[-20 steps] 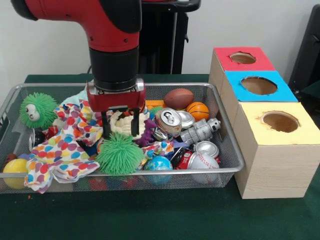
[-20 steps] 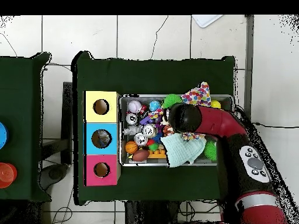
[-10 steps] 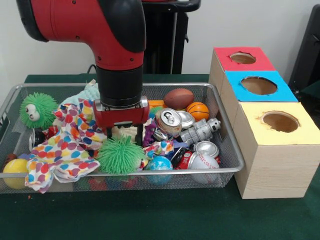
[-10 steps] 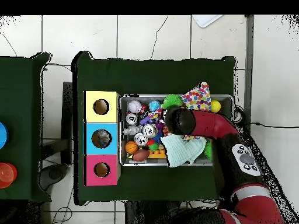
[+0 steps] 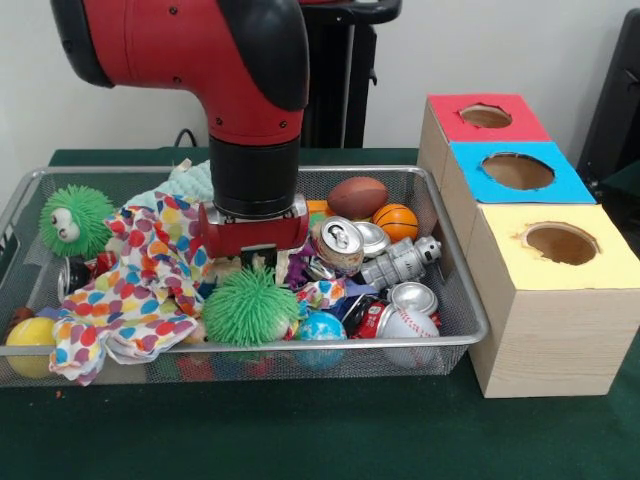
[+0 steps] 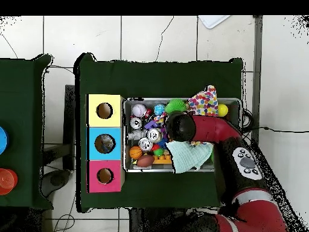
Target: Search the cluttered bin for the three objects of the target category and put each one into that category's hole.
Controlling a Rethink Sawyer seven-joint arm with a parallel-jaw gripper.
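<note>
My gripper [image 5: 255, 262] is pushed down into the middle of the wire bin [image 5: 468, 312], its lower end sunk in the clutter behind a green spiky ball [image 5: 250, 305]. In the front view, a polka-dot cloth [image 5: 130, 290] lies against its left side, and a dented can [image 5: 336, 243] sits just to its right. A silver toy robot [image 5: 400, 262], football [image 5: 357, 196], small basketball [image 5: 396, 221], baseball [image 5: 407, 325] and globe ball [image 5: 318, 327] fill the bin's right half. In the overhead view the arm [image 6: 179, 124] covers the bin's centre and hides the gripper.
In the front view, a wooden box to the right of the bin has a red hole [image 5: 486, 115], a blue hole [image 5: 517, 171] and a yellow hole [image 5: 561, 243]. A second green spiky ball with eyes [image 5: 76, 220] and a yellow ball [image 5: 30, 335] sit at the bin's left end. A pale green cloth [image 6: 190, 156] lies beside the arm.
The arm has sunk lower and shifted right in the front view. The cream object seen between the open fingers a second ago is now mostly hidden behind the green spiky ball.
</note>
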